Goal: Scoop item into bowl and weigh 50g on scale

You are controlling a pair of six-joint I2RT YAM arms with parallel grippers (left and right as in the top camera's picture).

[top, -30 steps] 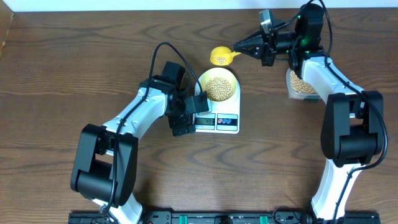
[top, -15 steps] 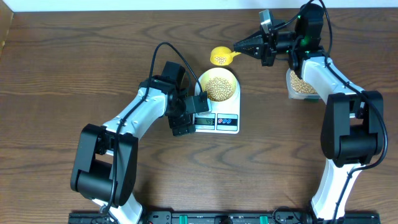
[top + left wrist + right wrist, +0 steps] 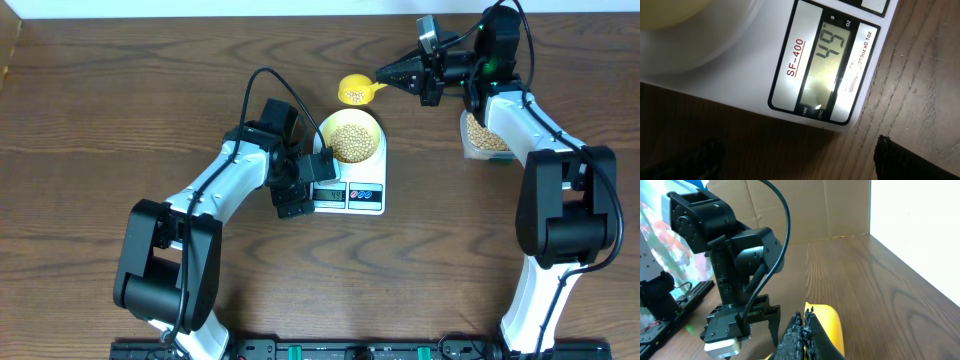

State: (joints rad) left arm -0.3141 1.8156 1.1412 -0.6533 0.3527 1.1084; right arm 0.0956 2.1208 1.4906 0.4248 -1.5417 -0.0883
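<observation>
The pale-yellow bowl holds tan beans and stands on the white scale. In the left wrist view the scale's display reads 49. My left gripper is open and empty at the scale's left front corner, its fingers apart over the wood. My right gripper is shut on the handle of the yellow scoop, held behind the bowl with a few beans in it. The right wrist view shows the shut fingers against the scoop.
A clear plastic tub of beans stands at the right, under my right arm. The left arm shows in the right wrist view, with cardboard behind it. The table's far edge runs along the top.
</observation>
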